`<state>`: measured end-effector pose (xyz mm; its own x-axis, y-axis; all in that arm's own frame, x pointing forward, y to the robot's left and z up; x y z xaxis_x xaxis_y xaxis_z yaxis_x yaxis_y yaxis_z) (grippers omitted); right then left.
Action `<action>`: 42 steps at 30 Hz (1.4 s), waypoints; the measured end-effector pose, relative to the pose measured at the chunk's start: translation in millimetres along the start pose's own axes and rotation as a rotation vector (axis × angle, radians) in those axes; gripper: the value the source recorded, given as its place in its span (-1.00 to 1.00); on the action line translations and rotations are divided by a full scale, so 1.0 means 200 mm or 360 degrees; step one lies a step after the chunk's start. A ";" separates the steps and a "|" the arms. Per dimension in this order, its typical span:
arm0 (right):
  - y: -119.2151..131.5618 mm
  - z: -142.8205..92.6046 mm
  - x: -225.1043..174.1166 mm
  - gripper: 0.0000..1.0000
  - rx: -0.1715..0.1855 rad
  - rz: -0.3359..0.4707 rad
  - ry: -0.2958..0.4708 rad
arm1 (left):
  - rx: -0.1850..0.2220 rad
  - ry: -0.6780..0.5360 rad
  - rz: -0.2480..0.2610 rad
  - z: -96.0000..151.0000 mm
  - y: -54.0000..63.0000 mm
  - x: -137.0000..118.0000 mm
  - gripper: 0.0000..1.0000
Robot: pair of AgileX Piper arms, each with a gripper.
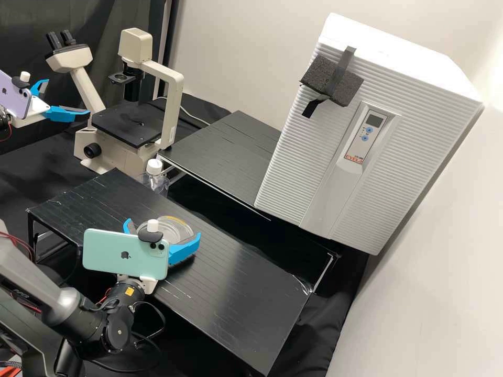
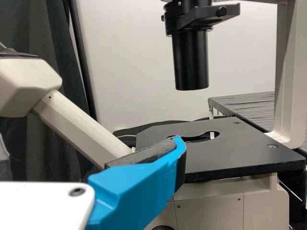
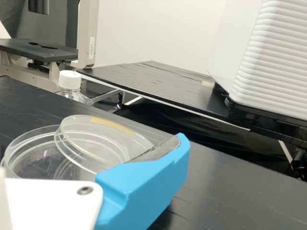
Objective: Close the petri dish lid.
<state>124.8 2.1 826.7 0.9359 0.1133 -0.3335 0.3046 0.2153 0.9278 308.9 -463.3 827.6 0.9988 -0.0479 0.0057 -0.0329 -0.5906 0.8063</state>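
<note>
- Petri dish (image 3: 29,163): one, left of centre in the high view, on the front tabletop (image 1: 236,293), nearer its far edge; bare black surface runs on toward the lower right.
- Lid (image 3: 103,146): one, tilted and partly over the dish, just beside a blue finger.
- Right end effector (image 1: 163,231): left of centre, fingers wide apart around dish and lid.
- Left end effector (image 1: 68,97): upper left, fingers apart by the one microscope (image 1: 170,99).
- A dark gap separates the two black tabletops.
- One capped bottle (image 1: 155,178); one white cabinet (image 1: 293,173), upper right.
</note>
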 end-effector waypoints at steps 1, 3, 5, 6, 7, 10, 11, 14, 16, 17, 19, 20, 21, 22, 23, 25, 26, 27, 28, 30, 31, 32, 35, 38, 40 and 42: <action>0.00 0.00 0.00 -1.00 0.0008 -0.0006 0.0006 | 0.0000 0.0000 0.0000 0.00 0.00 0.00 1.00; 0.00 0.01 0.00 -1.00 0.0013 -0.0021 0.0009 | 0.0000 0.0000 0.0000 0.00 0.00 0.00 1.00; 0.01 0.01 0.00 -1.00 0.0033 -0.0027 0.0012 | 0.0000 0.0000 0.0000 0.00 0.00 0.00 1.00; 0.01 0.01 0.00 -1.00 0.0042 -0.0027 0.0012 | 0.0000 0.0000 0.0000 0.00 0.00 0.00 1.00; 0.01 0.01 0.00 -1.00 0.0042 -0.0027 0.0012 | 0.0000 0.0000 0.0000 0.00 0.00 0.00 1.00; 0.01 0.01 0.01 -1.00 0.0047 -0.0026 0.0015 | 0.0000 0.0000 0.0000 0.00 0.00 0.00 1.00; 0.01 0.01 0.01 -1.00 0.0047 -0.0024 0.0023 | 0.0000 0.0000 0.0000 0.00 0.00 0.00 1.00; 0.00 0.01 0.01 -1.00 0.0058 -0.0036 0.0032 | 0.0000 0.0000 0.0000 0.00 0.00 0.00 1.00; 0.00 0.01 0.01 -1.00 0.0067 -0.0040 0.0034 | 0.0000 0.0000 0.0000 0.00 0.00 0.00 1.00; 0.00 0.01 0.01 -1.00 0.0062 -0.0040 0.0035 | 0.0000 0.0000 0.0000 0.00 0.00 0.00 1.00; 0.01 0.02 0.01 -1.00 0.0059 -0.0048 0.0038 | 0.0000 0.0000 0.0000 0.00 0.00 0.00 1.00; 0.01 0.02 0.01 -1.00 0.0059 -0.0050 0.0039 | 0.0000 0.0000 0.0000 0.00 0.00 0.00 1.00; 0.01 0.02 0.01 -1.00 0.0058 -0.0052 0.0041 | 0.0000 0.0000 0.0000 0.00 0.00 0.00 1.00; 0.01 0.02 0.01 -1.00 0.0058 -0.0054 0.0044 | 0.0000 0.0000 0.0000 0.00 0.00 0.00 1.00; 0.01 0.01 0.01 -1.00 0.0056 -0.0055 0.0047 | 0.0000 0.0000 0.0000 0.00 0.00 0.00 1.00; 0.01 0.01 0.01 -1.00 0.0056 -0.0055 0.0046 | 0.0000 0.0000 0.0000 0.00 0.00 0.00 1.00; 0.01 0.01 0.01 -1.00 0.0055 -0.0058 0.0050 | 0.0000 0.0000 0.0000 0.00 0.00 0.00 1.00; 0.01 0.01 0.01 -1.00 0.0055 -0.0056 0.0053 | 0.0000 0.0000 0.0000 0.00 0.00 0.00 1.00; 0.01 0.01 0.01 -1.00 0.0057 -0.0051 0.0055 | 0.0000 0.0000 0.0000 0.00 0.00 0.00 1.00; 0.01 0.01 0.02 1.00 0.0059 -0.0046 0.0060 | 0.0000 0.0000 0.0000 0.00 0.00 0.00 1.00; 0.01 0.01 0.02 1.00 0.0060 -0.0041 0.0058 | 0.0000 0.0000 0.0000 0.00 0.00 0.00 1.00; 0.01 0.01 0.02 1.00 0.0060 -0.0041 0.0058 | 0.0000 0.0000 0.0000 0.00 0.00 0.00 1.00; 0.01 0.01 0.02 1.00 0.0062 -0.0035 0.0057 | 0.0000 0.0000 0.0000 0.00 0.00 0.00 1.00; 0.03 0.01 0.02 1.00 0.0063 0.0004 0.0050 | 0.0000 0.0000 0.0000 0.00 0.00 0.00 1.00; 0.04 0.01 0.01 1.00 0.0060 0.0040 0.0045 | 0.0000 0.0000 0.0000 0.00 0.00 0.00 1.00; 0.04 0.01 0.01 1.00 0.0066 0.0066 0.0039 | 0.0000 0.0000 0.0000 0.00 0.00 0.00 1.00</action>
<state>130.4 2.9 834.1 0.9434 0.1451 -0.2981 0.2732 0.1694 0.9469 308.9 -463.3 827.6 0.9988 -0.0479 0.0057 -0.0329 -0.5906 0.8063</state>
